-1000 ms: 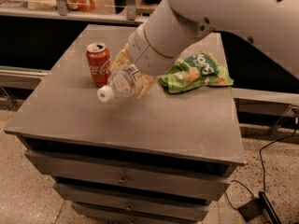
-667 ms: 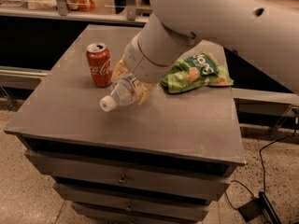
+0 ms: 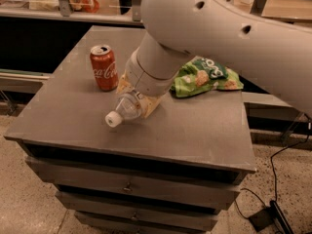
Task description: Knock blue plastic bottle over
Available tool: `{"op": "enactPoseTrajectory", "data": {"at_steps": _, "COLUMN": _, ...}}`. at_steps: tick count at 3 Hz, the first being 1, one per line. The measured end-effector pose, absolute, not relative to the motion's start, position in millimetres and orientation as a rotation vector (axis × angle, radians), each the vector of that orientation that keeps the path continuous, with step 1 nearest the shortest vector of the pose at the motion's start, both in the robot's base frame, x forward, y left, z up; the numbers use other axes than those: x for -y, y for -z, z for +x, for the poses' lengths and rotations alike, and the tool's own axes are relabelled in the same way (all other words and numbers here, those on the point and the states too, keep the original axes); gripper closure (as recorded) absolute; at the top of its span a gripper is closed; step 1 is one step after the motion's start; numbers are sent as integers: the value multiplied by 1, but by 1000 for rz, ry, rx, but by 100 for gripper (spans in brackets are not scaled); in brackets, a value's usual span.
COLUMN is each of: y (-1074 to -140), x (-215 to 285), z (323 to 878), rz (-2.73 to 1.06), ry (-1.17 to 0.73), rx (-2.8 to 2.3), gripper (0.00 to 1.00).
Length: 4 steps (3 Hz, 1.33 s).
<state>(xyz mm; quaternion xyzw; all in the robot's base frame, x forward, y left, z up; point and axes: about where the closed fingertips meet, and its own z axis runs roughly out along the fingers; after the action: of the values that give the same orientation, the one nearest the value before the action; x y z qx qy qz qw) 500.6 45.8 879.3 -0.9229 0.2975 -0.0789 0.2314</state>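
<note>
The blue plastic bottle (image 3: 125, 109), clear with a white cap, lies tilted at the table's middle with its cap pointing down and to the front left, close to the tabletop. My gripper (image 3: 137, 99) sits at the end of the big white arm, and its tan fingers (image 3: 151, 106) flank the bottle's body and are opening. The wrist hides the bottle's lower half and its label. The red Coca-Cola can (image 3: 104, 67) stands upright just left of the gripper, apart from it.
A green snack bag (image 3: 207, 75) lies at the back right of the grey table (image 3: 195, 130). The table has drawers below. A counter with items runs behind. A cable lies on the floor at the right.
The gripper and bottle have moved down and toward the front. The bottle's cap now sits lower, near the tabletop. The can has not moved.
</note>
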Motion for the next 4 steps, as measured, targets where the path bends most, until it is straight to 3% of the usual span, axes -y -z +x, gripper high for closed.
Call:
{"op": "enactPoseTrajectory", "data": {"at_steps": 3, "y": -863, "x": -49, "z": 492, "rz": -2582, "ry": 176, "rx": -850, "gripper": 12}}
{"op": "enactPoseTrajectory", "data": {"at_steps": 4, "y": -859, "x": -53, "z": 487, "rz": -2596, "ry": 142, "rx": -844, "gripper": 0}}
